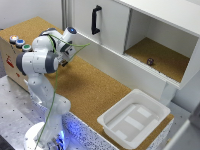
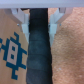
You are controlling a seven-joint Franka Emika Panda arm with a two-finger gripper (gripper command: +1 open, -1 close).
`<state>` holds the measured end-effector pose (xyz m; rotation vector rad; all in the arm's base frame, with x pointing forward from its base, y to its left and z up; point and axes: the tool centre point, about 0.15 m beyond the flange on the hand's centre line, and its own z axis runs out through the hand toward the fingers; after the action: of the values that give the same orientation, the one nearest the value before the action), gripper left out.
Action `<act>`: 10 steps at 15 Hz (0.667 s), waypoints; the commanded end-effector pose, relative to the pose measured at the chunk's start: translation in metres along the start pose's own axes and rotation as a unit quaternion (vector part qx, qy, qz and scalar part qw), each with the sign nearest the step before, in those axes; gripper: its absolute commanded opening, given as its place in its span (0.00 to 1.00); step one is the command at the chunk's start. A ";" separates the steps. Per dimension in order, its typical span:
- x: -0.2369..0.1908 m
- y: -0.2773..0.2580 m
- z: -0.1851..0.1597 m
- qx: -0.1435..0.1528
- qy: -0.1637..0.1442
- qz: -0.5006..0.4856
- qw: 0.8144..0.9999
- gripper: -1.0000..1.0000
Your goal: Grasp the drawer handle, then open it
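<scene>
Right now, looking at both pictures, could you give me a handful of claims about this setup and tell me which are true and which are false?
1. The gripper has its fingers on either side of the black drawer handle. False: the black handle is on the cabinet door, away from the gripper.
2. The white bin holds several objects. False: it looks empty.
3. Coloured buttons sit on top of the tan box. True.
4. The white cabinet has nothing inside. False: a small dark object rests on its floor.
5. The cabinet door's black handle is in the gripper. False: nothing touches it.
</scene>
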<state>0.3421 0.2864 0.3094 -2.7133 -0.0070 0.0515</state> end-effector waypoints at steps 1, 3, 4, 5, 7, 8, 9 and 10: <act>-0.003 0.076 0.001 0.053 -0.025 -0.009 0.998 0.00; 0.001 0.096 -0.007 0.051 -0.029 -0.010 0.998 0.00; 0.004 0.111 -0.013 0.051 -0.032 -0.010 0.998 0.00; 0.007 0.122 -0.016 0.049 -0.034 -0.008 0.998 0.00; 0.010 0.139 -0.022 0.047 -0.034 -0.005 0.998 0.00; 0.012 0.147 -0.025 0.046 -0.034 -0.005 0.998 0.00; 0.013 0.154 -0.027 0.043 -0.031 -0.002 0.999 0.00; 0.015 0.160 -0.030 0.043 -0.029 0.001 0.999 0.00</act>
<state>0.3461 0.1866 0.3078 -2.6669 -0.0340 0.1265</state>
